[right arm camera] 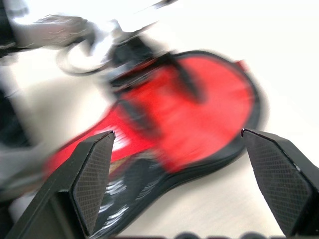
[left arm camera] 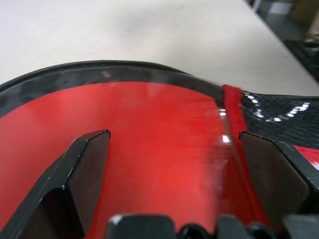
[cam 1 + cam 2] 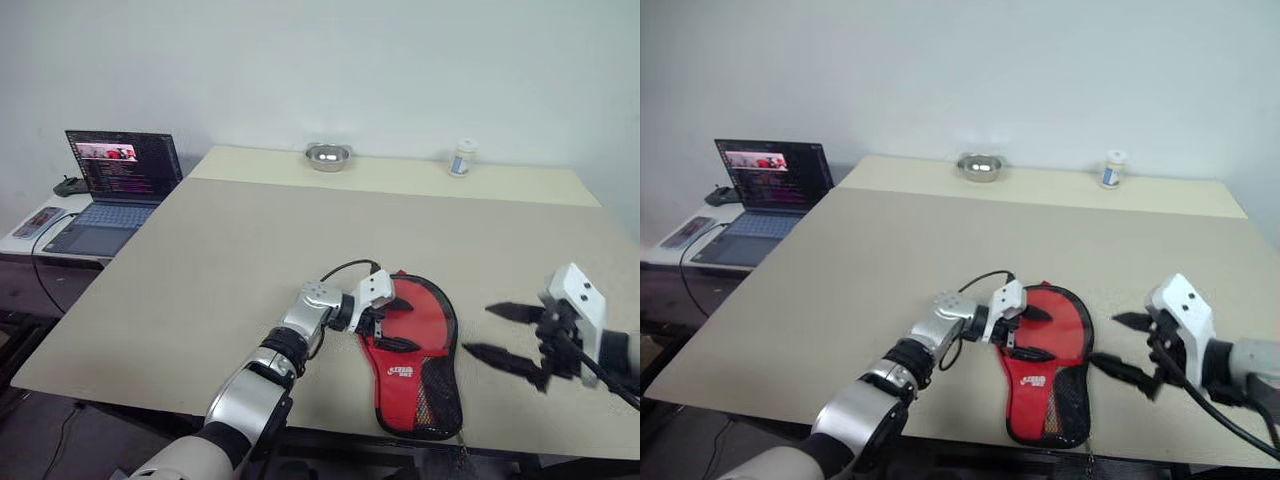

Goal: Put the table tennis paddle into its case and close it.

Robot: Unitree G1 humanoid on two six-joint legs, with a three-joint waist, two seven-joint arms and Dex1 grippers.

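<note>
The case [image 3: 418, 362] lies flat near the table's front edge, round end away from me, black piping around it and a red panel with a white logo at its narrow end. Under its clear panel [image 2: 164, 129] shows a round red face, apparently the paddle [image 3: 425, 315] inside; no handle is visible. My left gripper [image 3: 398, 324] reaches in from the left and stands open over the round end, both fingers over the red face. I cannot tell whether it touches. To the right of the case, my right gripper [image 3: 480, 330] hangs open and empty, pointing at it.
A metal bowl [image 3: 328, 156] and a small white bottle [image 3: 462, 158] stand at the table's far edge. An open laptop [image 3: 115, 190] sits on a side table to the left. The case's narrow end nearly reaches the front edge [image 3: 330, 430].
</note>
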